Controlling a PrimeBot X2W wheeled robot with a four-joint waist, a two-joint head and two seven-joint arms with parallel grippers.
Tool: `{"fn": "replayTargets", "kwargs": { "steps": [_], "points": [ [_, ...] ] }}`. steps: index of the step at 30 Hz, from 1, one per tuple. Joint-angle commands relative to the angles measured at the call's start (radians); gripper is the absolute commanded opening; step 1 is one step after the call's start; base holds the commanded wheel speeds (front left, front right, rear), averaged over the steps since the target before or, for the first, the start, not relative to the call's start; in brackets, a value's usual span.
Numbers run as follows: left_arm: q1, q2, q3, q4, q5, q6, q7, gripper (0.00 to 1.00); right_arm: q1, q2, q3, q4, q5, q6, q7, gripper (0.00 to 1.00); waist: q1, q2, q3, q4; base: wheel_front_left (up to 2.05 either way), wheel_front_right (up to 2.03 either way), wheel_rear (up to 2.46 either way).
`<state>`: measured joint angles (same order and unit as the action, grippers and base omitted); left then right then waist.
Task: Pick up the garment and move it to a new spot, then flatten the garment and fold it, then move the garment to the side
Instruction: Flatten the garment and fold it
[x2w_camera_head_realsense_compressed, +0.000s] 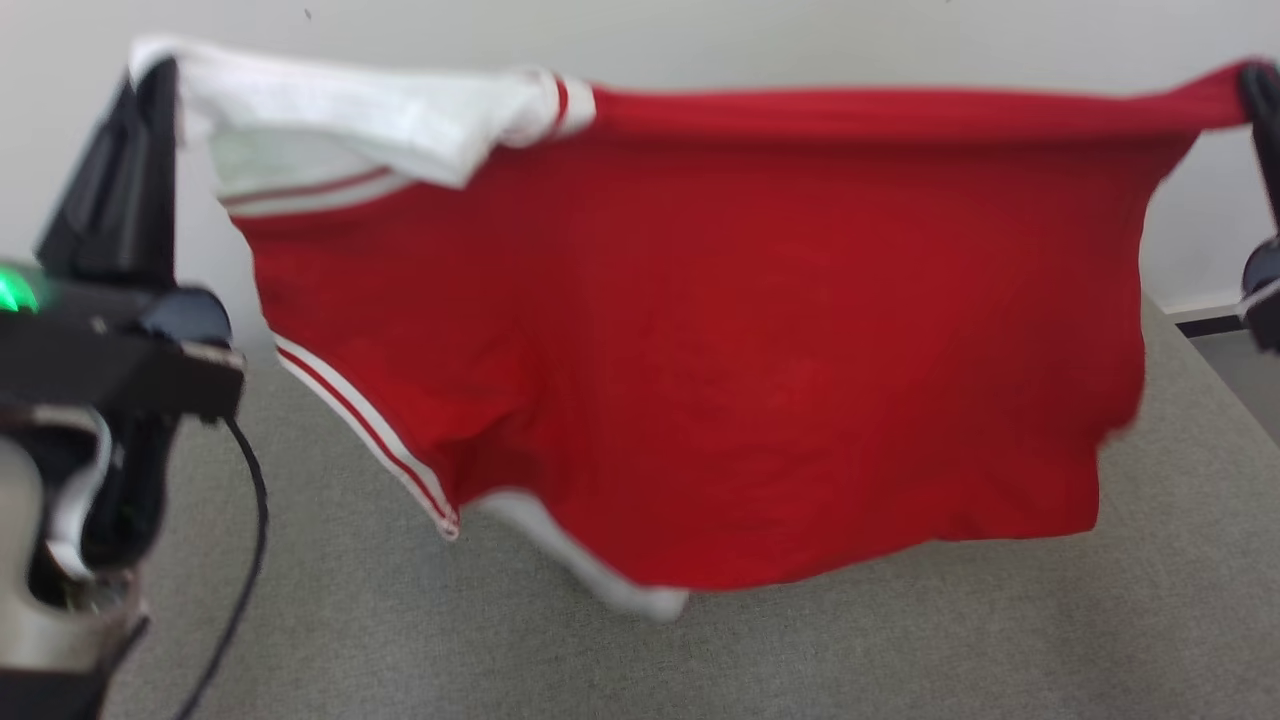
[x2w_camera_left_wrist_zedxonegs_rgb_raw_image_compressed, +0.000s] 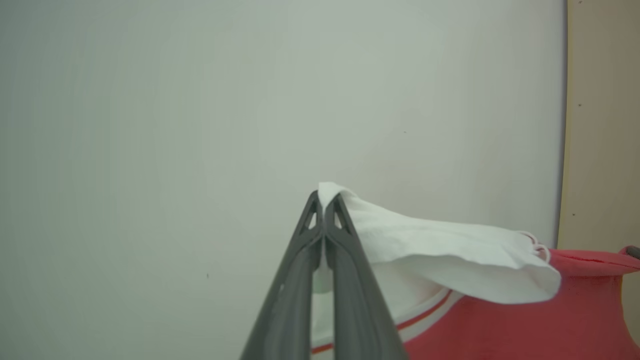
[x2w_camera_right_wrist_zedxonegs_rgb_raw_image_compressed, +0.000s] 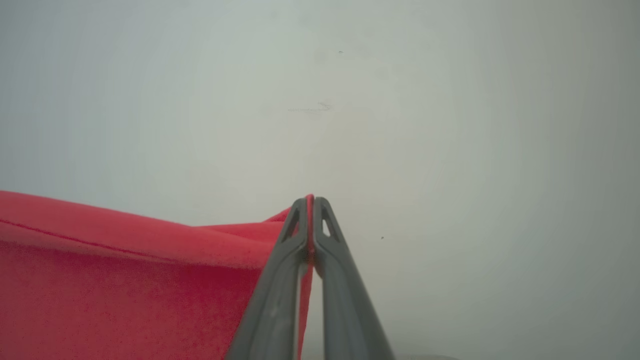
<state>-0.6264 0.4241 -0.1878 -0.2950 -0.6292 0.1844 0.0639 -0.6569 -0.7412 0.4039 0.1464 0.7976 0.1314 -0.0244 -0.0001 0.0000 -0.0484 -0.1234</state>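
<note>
Above the grey surface (x2w_camera_head_realsense_compressed: 700, 670), one red garment (x2w_camera_head_realsense_compressed: 700, 350) is held spread in the air between two grippers. The left gripper (x2w_camera_head_realsense_compressed: 160, 80) is clamped on a white sleeve (x2w_camera_head_realsense_compressed: 380, 115) at the upper left corner, its two fingers (x2w_camera_left_wrist_zedxonegs_rgb_raw_image_compressed: 350, 280) pressed together on the cloth. The right gripper (x2w_camera_head_realsense_compressed: 1255, 85) is clamped on the red upper right corner. Two white parts are counted: the held sleeve and another white part (x2w_camera_head_realsense_compressed: 645, 600) at the lower hem. Whether the hem touches the surface cannot be told. One black cable (x2w_camera_head_realsense_compressed: 262, 510) hangs by the left arm.
</note>
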Motion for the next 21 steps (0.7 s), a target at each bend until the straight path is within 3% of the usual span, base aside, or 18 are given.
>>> {"fn": "replayTargets", "kwargs": {
  "steps": [1,6,11,17,21],
  "points": [
    [-0.054,0.015,0.007,0.022,0.001,-0.009,0.019,0.00,-0.044,-0.020,0.014,-0.009,0.020,-0.001,0.025,0.00,0.0001,0.0000,-0.011,-0.008,0.00,0.00,0.00],
    [-0.155,0.031,-0.005,0.083,-0.010,-0.033,0.066,0.00,-0.131,-0.042,0.045,-0.006,0.041,-0.001,0.067,0.00,0.0001,0.0000,-0.009,-0.010,0.00,0.00,0.00],
    [-0.267,0.050,-0.028,0.209,0.005,-0.070,0.086,0.00,-0.226,-0.016,0.108,0.050,0.059,-0.001,0.093,0.00,0.0001,0.0000,0.025,-0.010,0.00,0.00,0.00],
    [-0.469,0.083,-0.122,0.474,0.161,-0.157,-0.009,0.00,-0.401,0.071,0.228,0.232,0.022,-0.001,0.062,0.00,0.0001,0.0000,0.125,0.000,0.00,0.00,0.00],
    [-0.667,0.034,-0.189,0.663,0.267,-0.178,-0.115,0.00,-0.566,0.122,0.276,0.386,-0.018,-0.001,-0.004,0.00,0.0001,0.0000,0.256,0.029,0.00,0.00,0.00]
  ]
}}
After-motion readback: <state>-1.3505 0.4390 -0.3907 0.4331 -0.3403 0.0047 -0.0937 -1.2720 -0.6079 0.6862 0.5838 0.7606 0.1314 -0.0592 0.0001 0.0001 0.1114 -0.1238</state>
